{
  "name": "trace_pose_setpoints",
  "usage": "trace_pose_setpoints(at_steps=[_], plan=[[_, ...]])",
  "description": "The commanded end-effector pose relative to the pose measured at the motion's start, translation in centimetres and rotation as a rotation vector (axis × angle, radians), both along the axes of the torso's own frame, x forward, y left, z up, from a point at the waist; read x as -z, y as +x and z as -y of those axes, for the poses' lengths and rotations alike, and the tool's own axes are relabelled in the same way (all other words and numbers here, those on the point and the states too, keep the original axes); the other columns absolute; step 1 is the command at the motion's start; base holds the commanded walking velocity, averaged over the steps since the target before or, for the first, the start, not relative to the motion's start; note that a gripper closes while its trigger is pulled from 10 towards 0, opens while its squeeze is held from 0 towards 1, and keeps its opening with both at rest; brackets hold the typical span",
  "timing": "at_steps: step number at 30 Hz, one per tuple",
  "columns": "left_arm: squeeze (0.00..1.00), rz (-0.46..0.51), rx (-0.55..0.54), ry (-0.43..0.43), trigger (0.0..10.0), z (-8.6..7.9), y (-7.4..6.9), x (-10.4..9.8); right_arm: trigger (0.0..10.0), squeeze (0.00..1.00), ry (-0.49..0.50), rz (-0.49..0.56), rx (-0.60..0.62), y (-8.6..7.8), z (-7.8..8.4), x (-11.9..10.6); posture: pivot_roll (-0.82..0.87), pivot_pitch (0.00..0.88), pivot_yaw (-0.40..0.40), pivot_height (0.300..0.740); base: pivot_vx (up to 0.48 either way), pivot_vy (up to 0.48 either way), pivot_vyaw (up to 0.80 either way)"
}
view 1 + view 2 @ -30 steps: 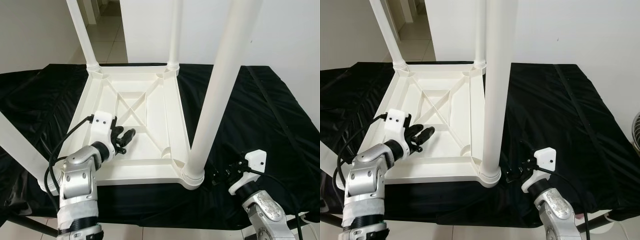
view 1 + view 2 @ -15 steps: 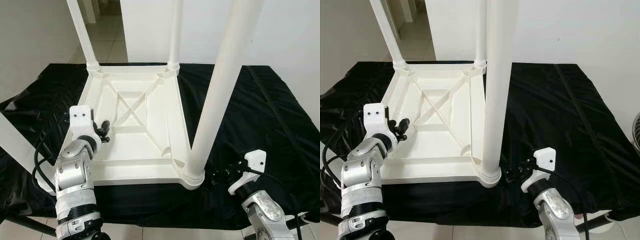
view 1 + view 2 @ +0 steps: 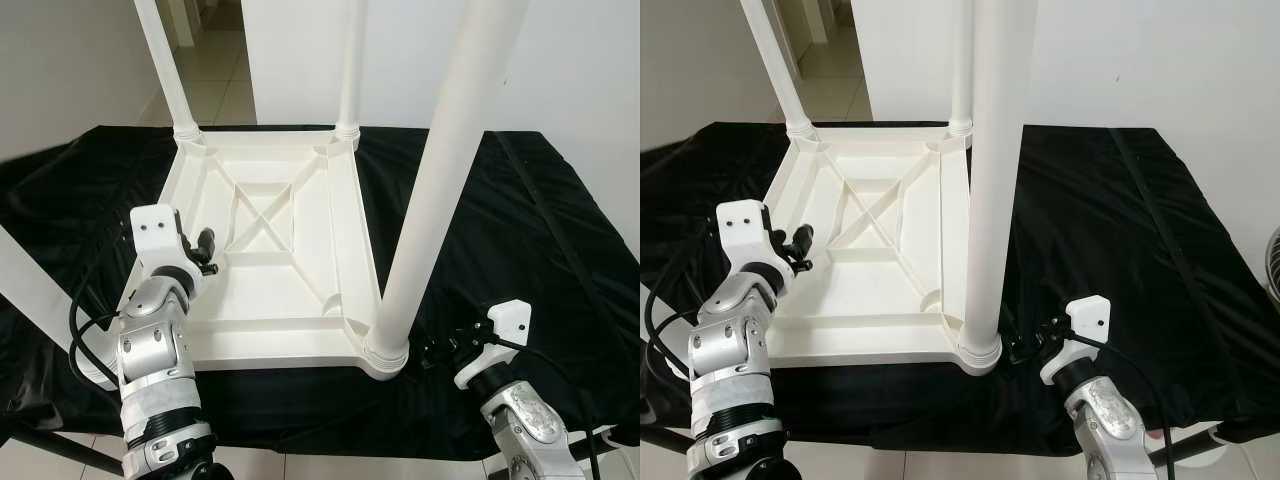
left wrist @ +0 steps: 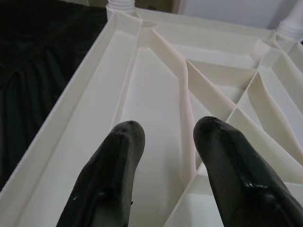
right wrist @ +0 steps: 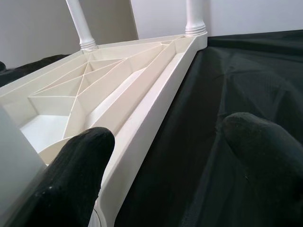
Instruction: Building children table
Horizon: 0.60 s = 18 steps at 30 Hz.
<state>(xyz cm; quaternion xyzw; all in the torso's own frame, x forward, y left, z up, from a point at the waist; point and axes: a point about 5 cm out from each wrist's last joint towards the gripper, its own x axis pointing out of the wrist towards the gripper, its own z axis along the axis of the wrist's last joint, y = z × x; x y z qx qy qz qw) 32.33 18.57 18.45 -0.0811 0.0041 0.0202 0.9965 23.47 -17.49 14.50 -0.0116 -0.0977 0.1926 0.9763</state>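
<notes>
The white children's table (image 3: 290, 352) lies upside down on a black cloth, its ribbed underside (image 4: 156, 85) facing up. Round white legs stand up from its corners: the near right leg (image 3: 440, 170), the far left leg (image 3: 163, 70) and the far right leg (image 3: 349, 70). A fourth leg (image 3: 30, 290) shows at the near left, partly behind my left arm. My left gripper (image 3: 205, 252) hovers open over the left rim, pointing along the ribs, empty. My right gripper (image 3: 437, 350) is open and empty, low beside the socket of the near right leg, at the table's right rim (image 5: 156, 109).
The black cloth (image 3: 520, 230) covers the whole work surface and has wide bare room to the right of the table. A white wall rises behind. A tiled floor and doorway (image 3: 215, 60) lie at the far left. My left arm's cable loops off the near left corner.
My left gripper has swung from the middle of the near underside out to the left rim and turned to point away from me. The right arm has stayed put.
</notes>
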Motion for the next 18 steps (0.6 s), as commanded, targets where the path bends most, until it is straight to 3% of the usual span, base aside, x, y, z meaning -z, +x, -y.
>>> trace_pose_setpoints(at_steps=[1,6,8,18], plan=[[0.00,-0.051,-0.342,-0.066,10.0,-0.96,-0.97,0.96,10.0,0.00,0.004,-0.021,-0.024,-0.30,-0.72,0.53,0.00,0.091,0.062,0.740,0.000,0.000,0.00],[0.00,-0.081,-0.460,-0.056,10.0,-1.25,-1.81,1.74,10.0,0.00,0.008,-0.023,-0.021,-0.37,-0.82,0.55,0.00,0.091,0.052,0.740,0.000,0.000,0.00],[0.00,-0.097,-0.504,-0.001,10.0,-1.33,-1.79,1.82,10.0,0.00,0.009,-0.024,-0.026,-0.32,-0.98,0.55,0.00,0.091,0.051,0.740,0.000,0.000,0.00],[0.00,-0.073,-0.463,-0.035,10.0,-0.61,-1.28,1.32,10.0,0.00,0.009,-0.022,-0.028,-0.20,-0.98,0.42,0.00,0.099,0.042,0.740,0.000,0.000,0.00]])
